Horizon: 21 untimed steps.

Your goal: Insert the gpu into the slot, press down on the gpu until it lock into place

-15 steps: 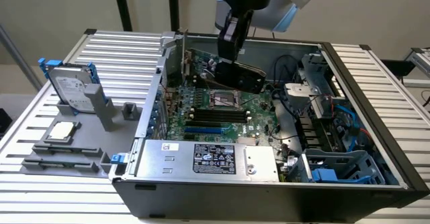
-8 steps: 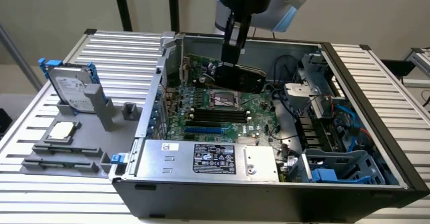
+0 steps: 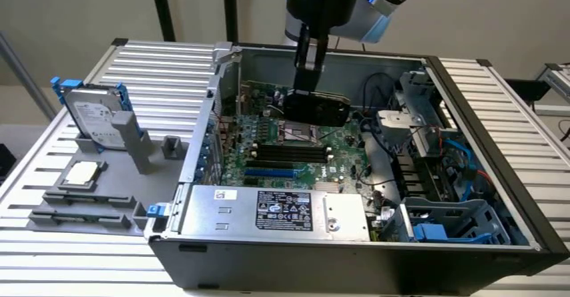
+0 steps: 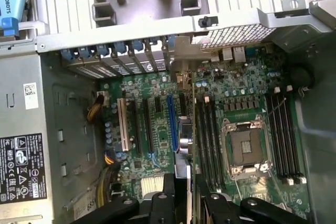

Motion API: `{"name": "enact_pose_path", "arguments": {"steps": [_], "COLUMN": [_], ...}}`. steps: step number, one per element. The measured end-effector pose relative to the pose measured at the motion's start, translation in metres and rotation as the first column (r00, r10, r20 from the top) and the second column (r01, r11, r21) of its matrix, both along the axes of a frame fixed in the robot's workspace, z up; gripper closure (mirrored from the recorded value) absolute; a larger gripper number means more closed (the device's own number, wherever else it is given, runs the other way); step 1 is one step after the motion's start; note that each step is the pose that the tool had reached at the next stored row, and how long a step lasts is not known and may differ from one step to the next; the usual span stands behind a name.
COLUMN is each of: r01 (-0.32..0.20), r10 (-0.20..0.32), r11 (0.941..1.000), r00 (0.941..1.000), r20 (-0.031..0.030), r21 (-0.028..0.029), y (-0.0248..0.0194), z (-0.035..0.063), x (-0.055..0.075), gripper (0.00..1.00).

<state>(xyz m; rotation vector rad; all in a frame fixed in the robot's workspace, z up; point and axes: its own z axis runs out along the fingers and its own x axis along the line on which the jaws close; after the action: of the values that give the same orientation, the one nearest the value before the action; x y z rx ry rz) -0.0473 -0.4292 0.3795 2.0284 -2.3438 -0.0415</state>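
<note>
We are judging the main risk to be a miss. The gpu is hanging over the motherboard, near the open CPU socket and the black memory slots. A descent that is off line could be driving its edge connector onto those parts instead of into the blue slot. A card tilting in the grip could be jamming at one end, and its bracket could be catching the case wall. The pincer is gripping the gpu by its upper edge. The card is hanging just below the jaws, clear of the board, while the blue slot is lying apart from it, toward the power-supply box.
</note>
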Motion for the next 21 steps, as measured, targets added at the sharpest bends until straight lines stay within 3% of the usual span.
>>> {"name": "enact_pose_path", "arguments": {"steps": [4, 9, 16, 21], "r01": [-0.016, -0.027, -0.052, -0.065], "r10": [0.016, 0.027, 0.052, 0.065], "r11": [0.9999, 0.9996, 0.9986, 0.9978], "r00": [0.9998, 0.9995, 0.9985, 0.9978], "r20": [0.0123, 0.0129, 0.0133, 0.0135], "r21": [-0.0002, 0.0013, 0.0105, 0.014], "y": [-0.0012, -0.0062, -0.0145, -0.0183], "z": [-0.0064, -0.0136, -0.0256, -0.0345], "x": [-0.007, -0.01, -0.012, -0.018], "gripper": [0.74, 0.74, 0.74, 0.74]}}
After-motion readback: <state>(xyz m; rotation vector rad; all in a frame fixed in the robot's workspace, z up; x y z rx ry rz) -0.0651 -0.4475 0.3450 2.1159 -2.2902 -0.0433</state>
